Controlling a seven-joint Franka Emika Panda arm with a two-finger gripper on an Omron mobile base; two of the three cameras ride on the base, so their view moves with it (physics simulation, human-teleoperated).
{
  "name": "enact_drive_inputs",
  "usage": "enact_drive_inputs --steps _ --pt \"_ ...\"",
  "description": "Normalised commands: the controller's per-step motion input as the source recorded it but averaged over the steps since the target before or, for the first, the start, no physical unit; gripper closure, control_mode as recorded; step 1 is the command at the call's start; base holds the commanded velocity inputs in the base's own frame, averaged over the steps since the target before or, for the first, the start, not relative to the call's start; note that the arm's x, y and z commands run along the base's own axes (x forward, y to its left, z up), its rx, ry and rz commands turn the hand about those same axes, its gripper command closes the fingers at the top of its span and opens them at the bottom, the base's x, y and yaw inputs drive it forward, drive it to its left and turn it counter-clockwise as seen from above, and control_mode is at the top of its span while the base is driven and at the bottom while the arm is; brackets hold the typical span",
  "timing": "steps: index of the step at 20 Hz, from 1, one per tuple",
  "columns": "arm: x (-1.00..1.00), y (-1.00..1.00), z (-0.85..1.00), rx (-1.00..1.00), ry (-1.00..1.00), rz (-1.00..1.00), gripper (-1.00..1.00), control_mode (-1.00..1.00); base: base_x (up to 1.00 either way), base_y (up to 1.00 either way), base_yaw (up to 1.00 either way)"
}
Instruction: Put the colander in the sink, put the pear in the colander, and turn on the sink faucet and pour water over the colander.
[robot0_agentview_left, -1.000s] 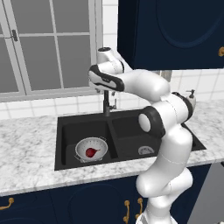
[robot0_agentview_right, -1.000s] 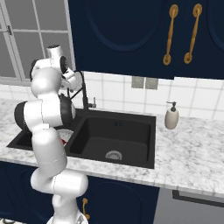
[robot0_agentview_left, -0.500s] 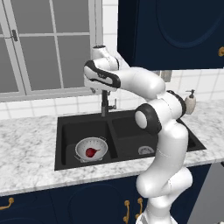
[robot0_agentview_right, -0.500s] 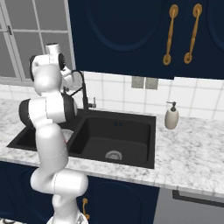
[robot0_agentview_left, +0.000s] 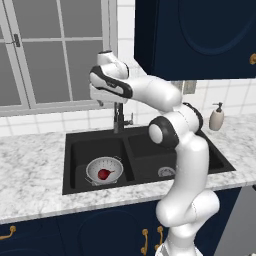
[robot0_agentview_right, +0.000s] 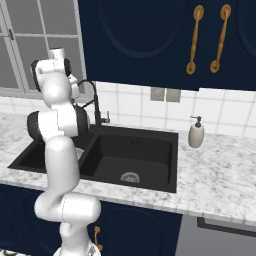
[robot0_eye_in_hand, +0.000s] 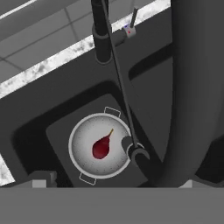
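The pear (robot0_eye_in_hand: 101, 148) lies in the middle of the colander (robot0_eye_in_hand: 85, 146), left of centre in the hand view. The colander stands in the left basin of the sink (robot0_agentview_left: 75, 150), in the lower left of the left base view. The pear's long axis goes diagonally in the hand view, and its thin stem points to the upper right, toward the faucet's base.

Compared with a second ago, the arm has lifted and swung to the left, so the gripper (robot0_agentview_left: 102, 101) is now high in the upper middle of the left base view, beside the arch of the sink faucet (robot0_agentview_left: 118, 117). Its jaws are spread wide and carry nothing. No water runs. I think the first two steps are finished and only the lever (robot0_eye_in_hand: 130, 25) remains to be reached.
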Motion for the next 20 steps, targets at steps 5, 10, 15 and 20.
enact_drive_inputs --steps 5,10,15,20 --pt "0.17 0.0 0.0 0.0 0.07 0.0 -1.0 -1.0 0.0 0.0 0.0" --pt "0.3 0.02 0.0 0.0 0.05 0.0 -1.0 -1.0 0.0 0.0 0.0" --pt "0.27 0.01 0.0 0.0 0.07 0.0 -1.0 -1.0 0.0 0.0 0.0" --pt "0.25 0.0 0.0 0.0 0.06 0.0 -1.0 -1.0 0.0 0.0 0.0"
